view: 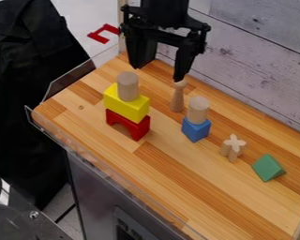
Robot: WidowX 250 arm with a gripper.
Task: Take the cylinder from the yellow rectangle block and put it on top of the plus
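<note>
One claw (157, 73), spread, empty; best centred over cylinder (128, 86), closed evenly, lifted straight off yellow block (127, 107).

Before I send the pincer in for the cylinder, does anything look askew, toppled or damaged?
Nothing looks toppled or damaged: the wooden cylinder stands upright on the yellow block, which rests on the red arch. One oddity: a red bracket-shaped piece is beyond the far end of the table.
</note>
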